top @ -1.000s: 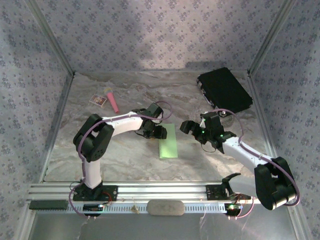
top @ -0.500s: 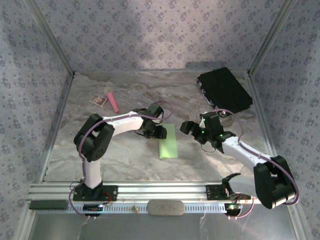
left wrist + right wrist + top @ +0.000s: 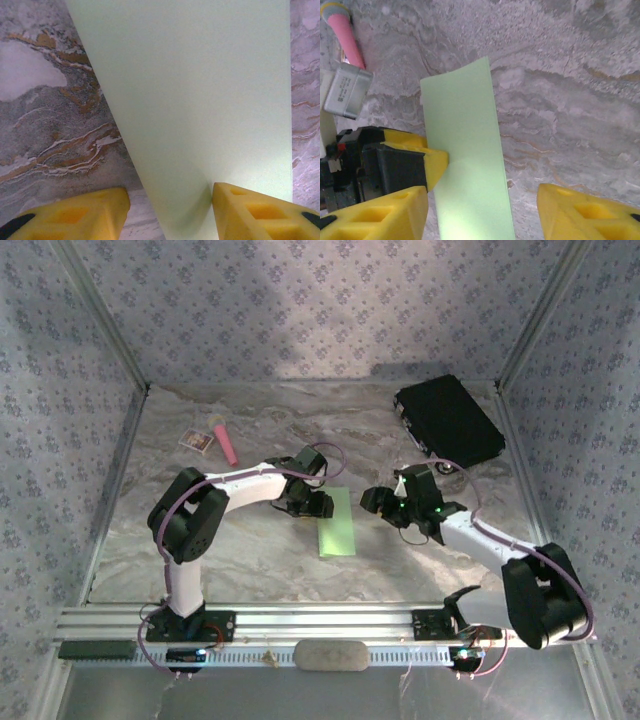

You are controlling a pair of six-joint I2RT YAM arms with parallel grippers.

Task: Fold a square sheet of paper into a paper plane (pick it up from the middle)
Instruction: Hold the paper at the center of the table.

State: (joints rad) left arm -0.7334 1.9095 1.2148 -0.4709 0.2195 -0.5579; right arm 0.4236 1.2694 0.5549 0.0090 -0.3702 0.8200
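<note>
The square sheet of paper (image 3: 336, 523) is lime green and lies flat on the marbled table as a narrow folded rectangle. My left gripper (image 3: 318, 505) sits at its left edge, jaws apart. In the left wrist view one yellow fingertip (image 3: 260, 212) rests on the paper (image 3: 200, 100) and the other (image 3: 75, 215) on bare table. My right gripper (image 3: 378, 500) hovers just right of the strip, open. In the right wrist view the strip (image 3: 465, 165) lies between its yellow fingers (image 3: 590, 210), untouched by them, with the left gripper's fingertip (image 3: 434, 165) at its edge.
A pink stick with a yellow tip (image 3: 226, 443) and a small white card (image 3: 197, 441) lie at the back left. A black box (image 3: 448, 420) sits at the back right. Patterned walls close in the table on three sides.
My right gripper's jaws have narrowed and the right arm has shifted slightly toward the paper. The left arm and the paper have stayed put.
</note>
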